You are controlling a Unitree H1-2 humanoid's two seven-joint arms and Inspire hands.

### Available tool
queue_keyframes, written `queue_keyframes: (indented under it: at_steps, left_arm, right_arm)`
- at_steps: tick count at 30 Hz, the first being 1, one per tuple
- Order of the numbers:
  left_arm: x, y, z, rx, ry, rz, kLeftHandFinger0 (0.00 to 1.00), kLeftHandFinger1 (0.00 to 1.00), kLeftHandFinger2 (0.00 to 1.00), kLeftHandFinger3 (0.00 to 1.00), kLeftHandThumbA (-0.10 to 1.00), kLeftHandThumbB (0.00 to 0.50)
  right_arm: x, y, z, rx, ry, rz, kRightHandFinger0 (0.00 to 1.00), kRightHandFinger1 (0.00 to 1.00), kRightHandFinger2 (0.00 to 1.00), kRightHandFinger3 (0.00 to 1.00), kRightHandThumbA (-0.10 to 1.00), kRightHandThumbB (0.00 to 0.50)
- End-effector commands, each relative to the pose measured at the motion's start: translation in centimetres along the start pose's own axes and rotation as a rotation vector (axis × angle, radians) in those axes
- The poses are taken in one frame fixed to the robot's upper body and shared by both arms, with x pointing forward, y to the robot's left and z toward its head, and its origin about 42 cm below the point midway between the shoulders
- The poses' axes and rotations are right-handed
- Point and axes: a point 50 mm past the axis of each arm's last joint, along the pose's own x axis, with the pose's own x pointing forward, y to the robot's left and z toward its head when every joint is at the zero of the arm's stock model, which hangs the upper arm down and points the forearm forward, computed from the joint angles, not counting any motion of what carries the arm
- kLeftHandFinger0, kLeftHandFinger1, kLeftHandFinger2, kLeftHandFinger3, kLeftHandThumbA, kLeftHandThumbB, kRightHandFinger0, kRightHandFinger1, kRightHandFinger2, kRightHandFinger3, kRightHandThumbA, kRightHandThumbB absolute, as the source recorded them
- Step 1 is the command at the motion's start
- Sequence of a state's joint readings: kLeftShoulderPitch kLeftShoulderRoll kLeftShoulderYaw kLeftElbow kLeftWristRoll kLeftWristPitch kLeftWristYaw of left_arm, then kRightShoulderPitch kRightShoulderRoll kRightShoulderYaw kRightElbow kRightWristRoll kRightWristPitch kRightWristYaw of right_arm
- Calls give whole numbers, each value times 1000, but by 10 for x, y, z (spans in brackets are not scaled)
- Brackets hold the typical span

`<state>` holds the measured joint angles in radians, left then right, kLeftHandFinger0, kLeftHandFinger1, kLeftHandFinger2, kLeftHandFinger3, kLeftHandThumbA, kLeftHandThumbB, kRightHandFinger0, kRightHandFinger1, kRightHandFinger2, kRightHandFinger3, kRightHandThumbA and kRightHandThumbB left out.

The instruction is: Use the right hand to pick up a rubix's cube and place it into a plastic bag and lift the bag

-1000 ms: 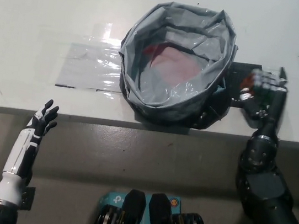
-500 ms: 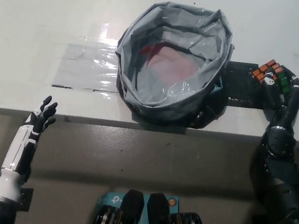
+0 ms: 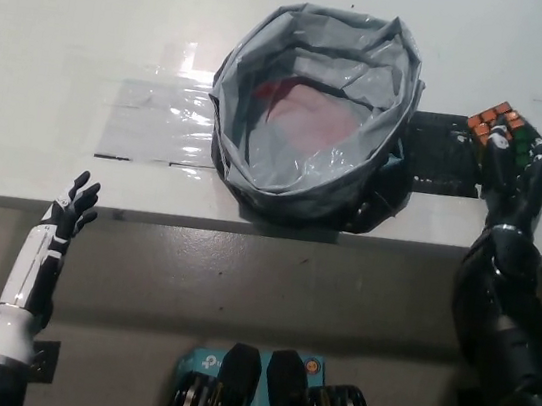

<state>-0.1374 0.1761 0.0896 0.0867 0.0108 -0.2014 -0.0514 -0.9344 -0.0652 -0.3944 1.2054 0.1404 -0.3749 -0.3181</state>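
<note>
No text, label, brand or number can be read anywhere in the head view. The plastic bag (image 3: 315, 108), the rubix's cube (image 3: 499, 124) and the tabletop (image 3: 84, 25) carry no legible writing, and the teal patch (image 3: 208, 361) at the bottom edge bears only small marks too blurred to make out
</note>
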Motion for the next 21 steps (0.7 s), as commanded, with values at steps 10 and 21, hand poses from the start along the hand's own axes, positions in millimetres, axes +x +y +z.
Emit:
queue_keyframes:
  at_steps: [10, 21]
  left_arm:
    - [3, 11, 10, 10, -67, 4, 1000, 1000, 1000, 1000, 1000, 165]
    - [3, 10, 10, 12, -62, 0, 1000, 1000, 1000, 1000, 1000, 170]
  right_arm:
    - [-23, 59, 143, 777, -29, 368, 0, 298, 833, 1000, -100, 92]
    - [-82, 78, 202, 785, -148, 572, 0, 396, 895, 959, -100, 105]
